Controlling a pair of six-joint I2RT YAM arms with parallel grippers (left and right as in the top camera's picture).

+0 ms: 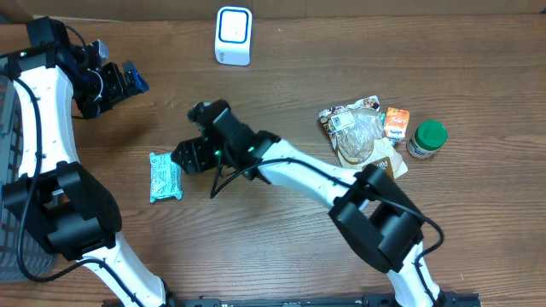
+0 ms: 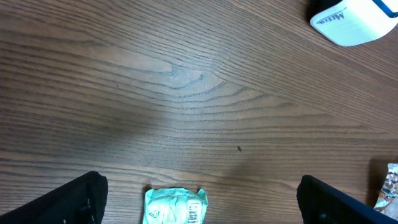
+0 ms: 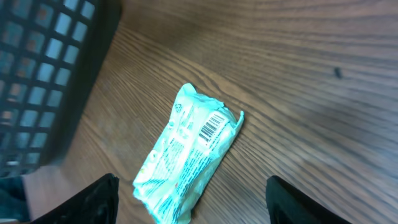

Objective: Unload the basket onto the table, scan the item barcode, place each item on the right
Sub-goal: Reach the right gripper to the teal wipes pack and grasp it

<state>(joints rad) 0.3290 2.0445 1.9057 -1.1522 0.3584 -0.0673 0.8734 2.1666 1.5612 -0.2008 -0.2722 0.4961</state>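
A crumpled teal snack packet (image 1: 165,176) lies flat on the wooden table, left of centre. In the right wrist view the packet (image 3: 189,149) shows its barcode (image 3: 211,127) facing up. My right gripper (image 1: 186,157) hovers just to the packet's right, open. Its black fingers (image 3: 93,199) stand wide either side of the packet's near end without touching it. The white scanner (image 1: 233,35) stands at the table's far edge. My left gripper (image 1: 128,81) is open at the upper left, empty, looking down on the packet (image 2: 176,206) and scanner (image 2: 354,22).
A dark mesh basket (image 1: 8,170) stands at the left table edge, close to the packet in the right wrist view (image 3: 43,62). At the right lie a pile of clear wrappers (image 1: 363,132), an orange packet (image 1: 396,122) and a green-lidded jar (image 1: 426,138).
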